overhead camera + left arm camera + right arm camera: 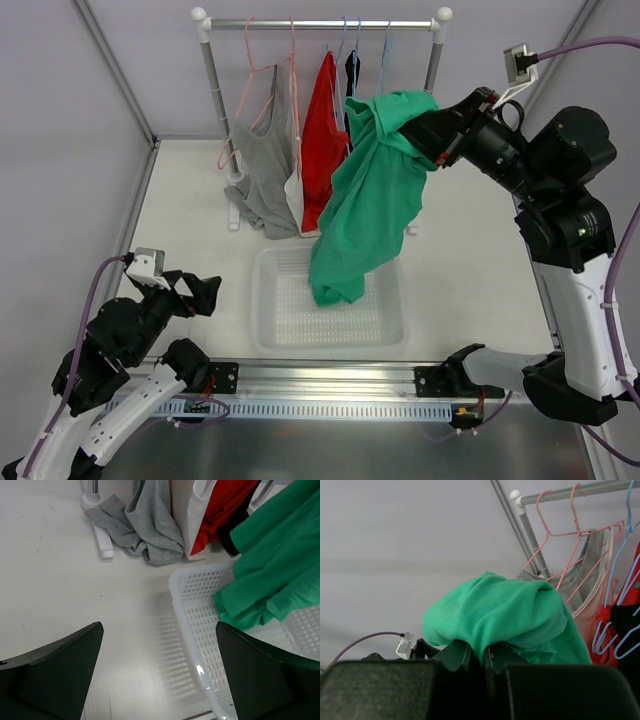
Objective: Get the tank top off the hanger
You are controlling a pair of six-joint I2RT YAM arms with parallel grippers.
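The emerald-green tank top (370, 200) hangs in a long bunch from my right gripper (420, 128). Its lower end dangles over the white basket. In the right wrist view the jaws (477, 652) are pinched on a fold of the green fabric (505, 610), which drapes over both fingers. The light-blue wire hanger (385, 52) hangs on the rail just above the top's upper edge; I see no strap on it. My left gripper (203, 292) is open and empty, low at the front left; in its wrist view (159, 630) it faces the basket's corner.
A white mesh basket (392, 335) (186, 615) lies in front of the clothes rack (320, 22). On the rail hang a grey top (265, 170), a red top (320, 130), pink hangers (255, 90) and a blue hanger with a black garment (352, 68).
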